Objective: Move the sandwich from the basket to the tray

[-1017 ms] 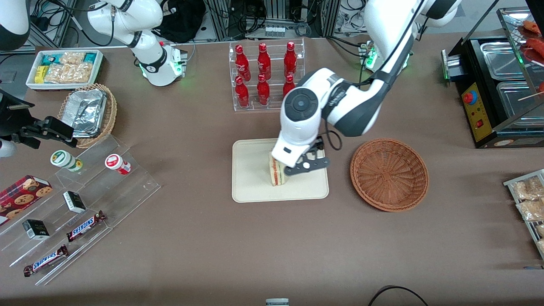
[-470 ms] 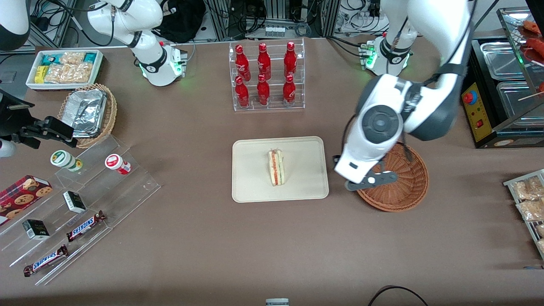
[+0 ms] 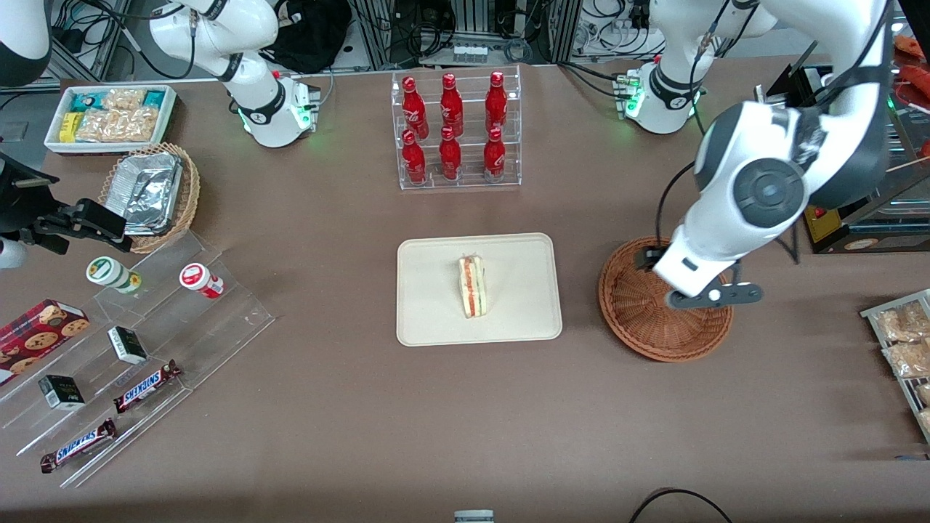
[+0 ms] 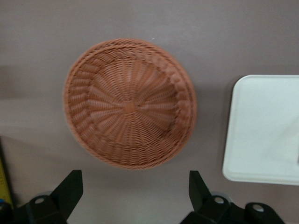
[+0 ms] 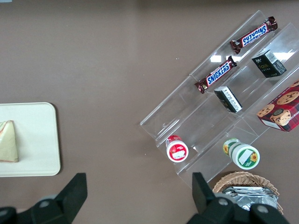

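Observation:
The sandwich (image 3: 473,285) stands on its edge in the middle of the cream tray (image 3: 429,305), red and green filling showing; the right wrist view catches the sandwich (image 5: 8,141) on the tray (image 5: 37,140) too. The reddish-brown basket (image 3: 639,319) sits beside the tray toward the working arm's end and is empty. My gripper (image 3: 699,292) hovers above the basket's rim, well away from the sandwich. In the left wrist view the gripper (image 4: 134,179) is open with nothing between its black fingers, looking down on the empty basket (image 4: 128,105) and a corner of the tray (image 4: 266,126).
A clear rack of red bottles (image 3: 454,131) stands farther from the camera than the tray. A black machine (image 3: 850,160) and a snack rack (image 3: 904,341) flank the basket. Toward the parked arm's end are an acrylic stepped display (image 3: 145,341), a foil-filled tan basket (image 3: 152,192) and a white bin (image 3: 109,116).
The gripper has left the sandwich on the tray, risen and swung toward the working arm's end, now over the basket. The sandwich stays where it was.

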You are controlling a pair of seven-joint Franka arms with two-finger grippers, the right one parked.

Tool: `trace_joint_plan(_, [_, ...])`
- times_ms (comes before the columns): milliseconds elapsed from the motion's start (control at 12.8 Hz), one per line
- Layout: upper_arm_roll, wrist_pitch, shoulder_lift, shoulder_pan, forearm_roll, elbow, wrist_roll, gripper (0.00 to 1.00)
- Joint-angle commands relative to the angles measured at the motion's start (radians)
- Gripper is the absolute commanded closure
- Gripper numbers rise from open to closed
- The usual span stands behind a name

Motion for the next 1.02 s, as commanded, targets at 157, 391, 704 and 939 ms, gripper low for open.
trace_joint_plan(157, [-0.012,-0.127,-0.146,0.083,-0.044,-0.065,0.176,0.00])
trace_joint_plan(391, [-0.008,-0.224,-0.213,0.147,-0.073,-0.054,0.294,0.00])
trace_joint_plan(704, [0.037,-0.317,-0.247,0.190,-0.073,0.018,0.413,0.00])
trace_joint_plan(939, [0.078,-0.333,-0.255,0.192,-0.068,0.061,0.420,0.00])
